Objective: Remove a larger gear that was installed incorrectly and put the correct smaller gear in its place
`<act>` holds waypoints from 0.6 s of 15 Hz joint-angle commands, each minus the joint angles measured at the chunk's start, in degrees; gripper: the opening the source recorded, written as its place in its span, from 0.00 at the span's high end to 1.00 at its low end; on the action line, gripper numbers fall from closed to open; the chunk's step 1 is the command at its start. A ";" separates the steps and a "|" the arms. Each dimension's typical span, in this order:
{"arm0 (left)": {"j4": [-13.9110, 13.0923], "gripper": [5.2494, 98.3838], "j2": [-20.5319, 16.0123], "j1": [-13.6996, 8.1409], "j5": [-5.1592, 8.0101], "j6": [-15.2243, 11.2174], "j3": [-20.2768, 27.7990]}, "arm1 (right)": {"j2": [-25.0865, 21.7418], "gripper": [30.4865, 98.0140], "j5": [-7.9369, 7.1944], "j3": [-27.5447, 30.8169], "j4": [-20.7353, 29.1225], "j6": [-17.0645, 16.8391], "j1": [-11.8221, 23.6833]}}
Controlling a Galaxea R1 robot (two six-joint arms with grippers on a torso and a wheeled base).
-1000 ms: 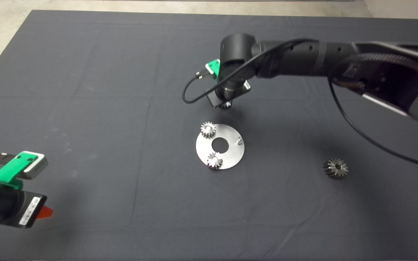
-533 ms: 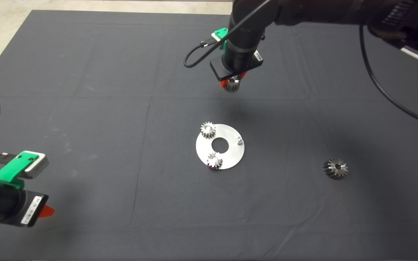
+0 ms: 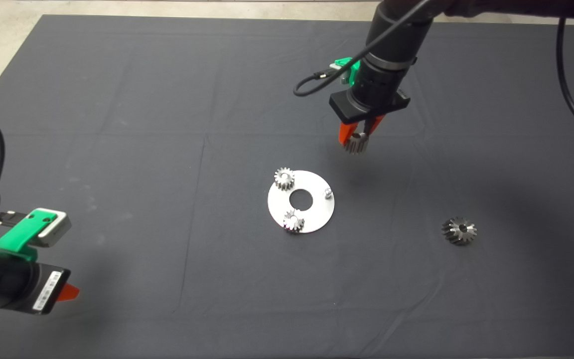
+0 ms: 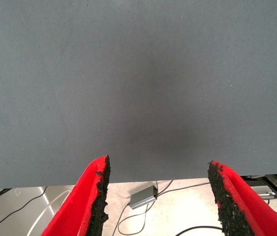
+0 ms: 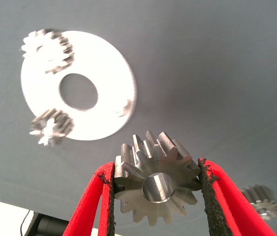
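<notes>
From the head view, the right gripper (image 3: pixel 357 141) is hanging above the mat (image 3: pixel 117 124) toward the far edge, clamping the smaller gear (image 3: pixel 356 144) between its red fingers. The round plate (image 3: pixel 312 219) is sitting mid-mat with two bright small gears (image 3: pixel 284 178) on it and a bare peg (image 3: pixel 326 192). The larger gear (image 3: pixel 459 231) is lying off the plate, well toward the right edge. The left gripper (image 3: pixel 68 291) is parked near the near-left corner.

Left wrist view: its fingers (image 4: pixel 94 196) are standing apart with nothing between them.

Right wrist view: the pads are pinching the smaller gear (image 5: pixel 155 183) by its teeth, so I'm thinking it could slip or tilt, and then the bore is missing the peg (image 5: pixel 124 108) and jamming
</notes>
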 commanded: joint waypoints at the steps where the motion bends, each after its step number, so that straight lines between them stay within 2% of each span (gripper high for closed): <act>1: 0.46 0.53 -0.30 -0.03 3.29 -0.43 0.68 | -1.81 0.92 -2.42 13.94 -12.39 7.88 0.79; 4: 0.73 0.53 -0.57 -0.03 3.29 -0.61 0.60 | -2.08 0.93 -2.51 19.84 -20.82 9.55 -5.44; 9: 2.65 0.53 -0.30 0.06 3.29 -1.75 0.60 | -4.72 0.93 -2.86 24.59 -31.47 10.26 -10.81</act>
